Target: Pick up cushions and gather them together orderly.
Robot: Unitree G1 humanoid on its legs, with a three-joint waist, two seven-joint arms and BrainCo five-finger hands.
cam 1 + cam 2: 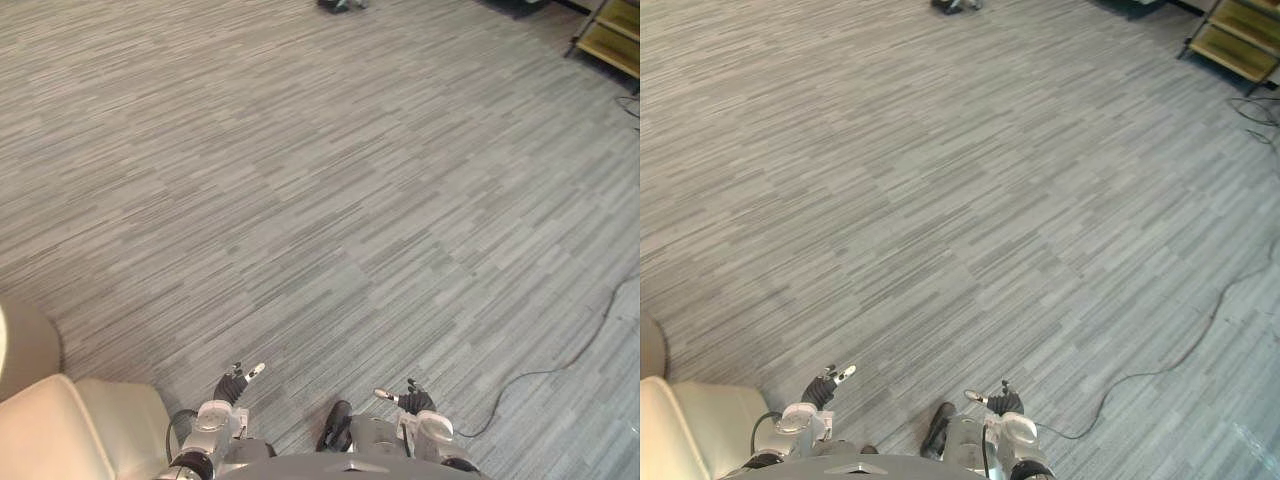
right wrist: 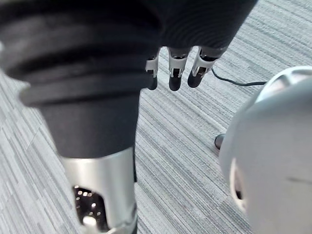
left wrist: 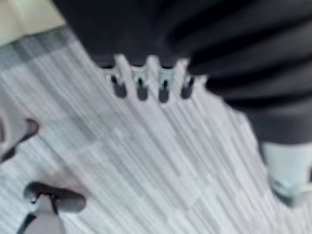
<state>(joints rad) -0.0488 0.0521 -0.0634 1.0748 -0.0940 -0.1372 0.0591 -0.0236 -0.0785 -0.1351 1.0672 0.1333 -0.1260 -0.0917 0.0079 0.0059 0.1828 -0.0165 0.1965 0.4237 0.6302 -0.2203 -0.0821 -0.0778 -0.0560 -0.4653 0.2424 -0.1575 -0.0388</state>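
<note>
A cream armchair stands on the grey carpet at the lower left, close beside my left arm. Behind it, at the left edge, sits a darker tan seat [image 1: 22, 345]. My left hand [image 1: 233, 385] hangs low at the bottom, just right of the cream armchair, fingers [image 3: 146, 83] straight and holding nothing. A corner of the cream armchair [image 3: 27, 17] shows in the left wrist view. My right hand [image 1: 412, 400] hangs at the bottom right of centre with its fingers [image 2: 174, 73] relaxed over bare carpet, also holding nothing.
A low wooden shelf [image 1: 612, 38] stands at the far right corner. A small dark object [image 1: 340, 5] rests on the carpet at the far edge. Wide grey carpet [image 1: 330, 200] stretches ahead.
</note>
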